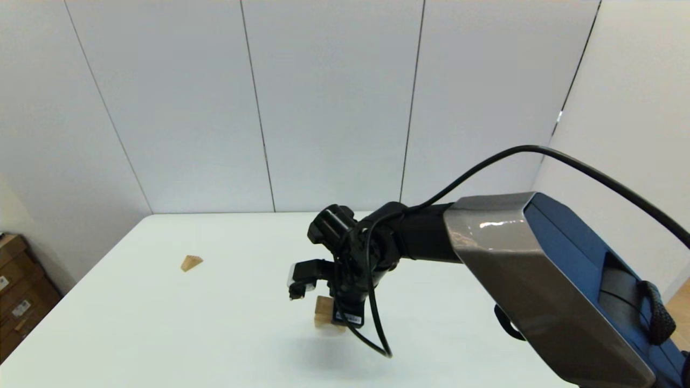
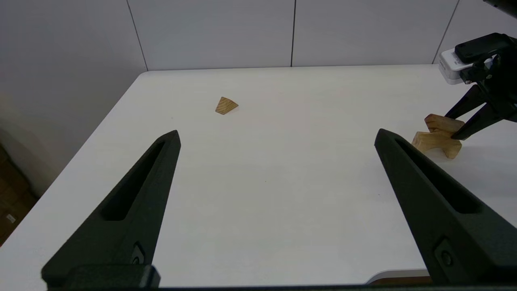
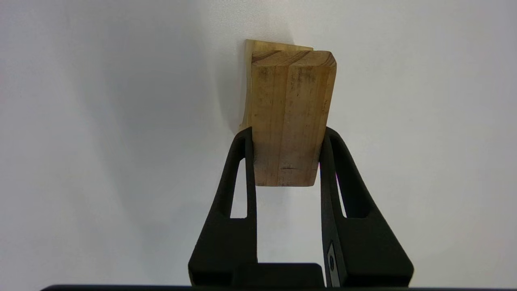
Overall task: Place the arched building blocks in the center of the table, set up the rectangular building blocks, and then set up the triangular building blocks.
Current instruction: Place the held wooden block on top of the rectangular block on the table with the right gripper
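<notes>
Near the middle of the table [image 1: 161, 334], my right gripper [image 1: 333, 318] is shut on the rectangular block [image 3: 288, 117], a tan slab held by its long sides. The slab [image 2: 441, 122] rests tilted on top of the arched block [image 2: 433, 142], which stands on its two legs. In the right wrist view only a curved edge of the arched block [image 3: 245, 89] shows behind the slab. The triangular block [image 1: 191, 262] lies alone to the far left [image 2: 226, 105]. My left gripper [image 2: 278, 132] hovers open and holds nothing, high over the table's near left side.
The white table's left edge [image 2: 101, 133] and far edge run along grey wall panels. Brown cardboard boxes [image 1: 19, 296] stand on the floor beyond the left edge. My right arm's cable [image 1: 377, 334] loops down beside the blocks.
</notes>
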